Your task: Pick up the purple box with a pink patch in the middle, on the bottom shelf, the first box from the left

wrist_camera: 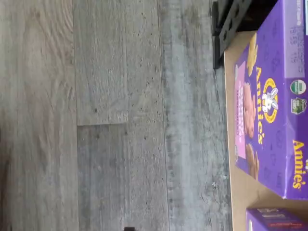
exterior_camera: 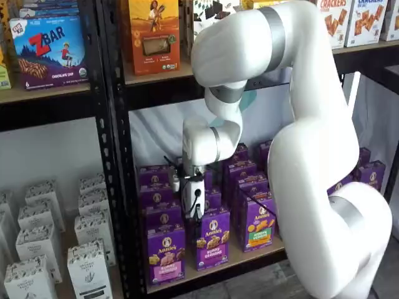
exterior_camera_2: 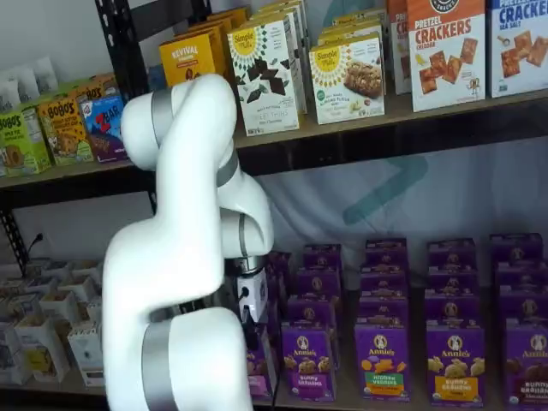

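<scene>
Big white arm (exterior_camera: 299, 143) filling the middle of both shelf views, bent down in front of the black rack, elbow high, wrist dropped low toward the purple rows. Grey wood-plank floor (wrist_camera: 120, 115) taking up most of the wrist view, picture turned on its side.

Bottom shelf (exterior_camera: 249, 254), tan board with a black rail, packed with purple Annie's cartons in rows running back to the white backdrop. Same board as a tan strip in the wrist view (wrist_camera: 230, 96), black perforated upright (wrist_camera: 226, 24) at its corner.

Up above, a shelf of orange and yellow snack boxes (exterior_camera: 154, 34) and cracker boxes (exterior_camera_2: 445, 51); off to one side, a blue Z Bar box (exterior_camera: 48, 50) and white cartons (exterior_camera: 87, 268) on the neighbouring rack.

Purple box (exterior_camera: 166, 253) standing upright at the front of the bottom shelf, at the end of the front row beside the black upright, pink band across its lower front. Next to it, a purple carton (exterior_camera: 212, 246) without the pink band, then one with an orange-and-green patch (exterior_camera: 260, 224). In the wrist view, the purple box (wrist_camera: 269, 120) close and large, pink patch and rabbit logo plain.

Gripper (exterior_camera: 196, 198) hanging beside the purple box, white body with dark fingers pointing down. Seen side-on in the other shelf view (exterior_camera_2: 250, 310), mostly hidden by the arm. Jaws: cannot tell, no clear gap, nothing visibly held.
</scene>
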`<action>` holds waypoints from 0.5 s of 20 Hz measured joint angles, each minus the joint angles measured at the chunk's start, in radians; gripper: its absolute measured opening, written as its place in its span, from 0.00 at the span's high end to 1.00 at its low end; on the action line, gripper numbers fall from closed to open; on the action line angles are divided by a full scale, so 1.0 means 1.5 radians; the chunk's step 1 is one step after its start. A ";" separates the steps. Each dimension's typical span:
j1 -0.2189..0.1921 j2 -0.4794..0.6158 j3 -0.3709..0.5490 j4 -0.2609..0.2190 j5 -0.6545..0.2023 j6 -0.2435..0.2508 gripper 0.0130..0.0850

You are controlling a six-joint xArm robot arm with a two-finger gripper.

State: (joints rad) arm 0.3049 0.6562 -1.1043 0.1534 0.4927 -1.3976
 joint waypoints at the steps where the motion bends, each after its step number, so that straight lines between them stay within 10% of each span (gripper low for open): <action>1: 0.000 0.000 -0.001 -0.002 0.003 0.002 0.00; 10: 0.001 -0.001 0.017 0.027 -0.030 -0.025 0.00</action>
State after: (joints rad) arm 0.3070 0.6553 -1.0790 0.1933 0.4476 -1.4347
